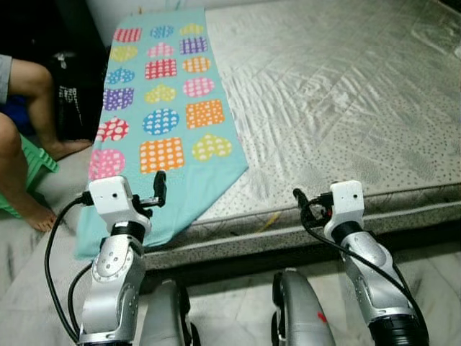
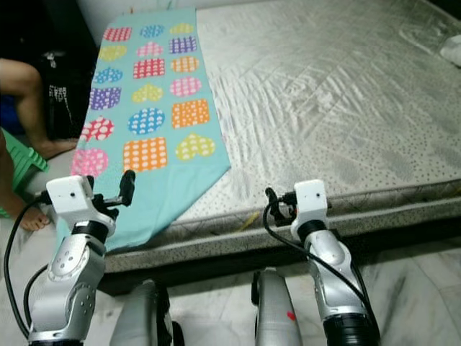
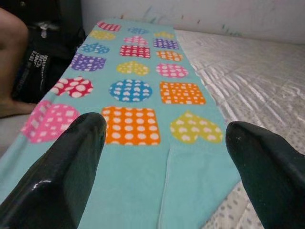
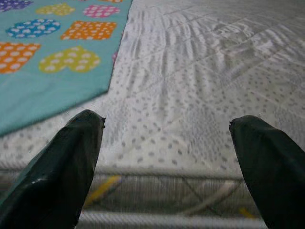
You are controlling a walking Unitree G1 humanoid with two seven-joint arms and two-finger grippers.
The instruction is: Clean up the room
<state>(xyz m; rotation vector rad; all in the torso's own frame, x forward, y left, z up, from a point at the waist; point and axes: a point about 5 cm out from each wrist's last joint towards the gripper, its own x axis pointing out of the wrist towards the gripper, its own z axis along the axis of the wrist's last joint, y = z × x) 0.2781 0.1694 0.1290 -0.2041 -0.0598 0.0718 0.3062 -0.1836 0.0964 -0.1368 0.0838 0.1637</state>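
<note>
At the time of inspection the tidying appeared barely begun. The turquoise blanket (image 1: pixel 162 108), patterned with coloured hearts and squares, lay flat along the left side of the bare mattress (image 1: pixel 346 94), its near end draped over the mattress edge towards the floor. It had been folded lengthwise into a long strip, and the rest of the work was judged still to be done.

The left gripper (image 1: pixel 157 189) was held just in front of the hanging end of the blanket, its fingers spread apart and empty, as the left wrist view confirmed. The right gripper (image 1: pixel 301 200) stood before the mattress edge, well to the right of the blanket. Its fingers (image 4: pixel 66 162) were likewise apart with nothing between them.

The head views showed a person's bare legs (image 1: pixel 29 115) beside a green stool (image 1: pixel 32 162) at the left, close to the blanket's draped end. The right eye view alone caught a small white object (image 2: pixel 452 49) at the far right of the mattress, too small to identify. The right wrist view showed the blanket's corner and the seam along the mattress edge at close range.
</note>
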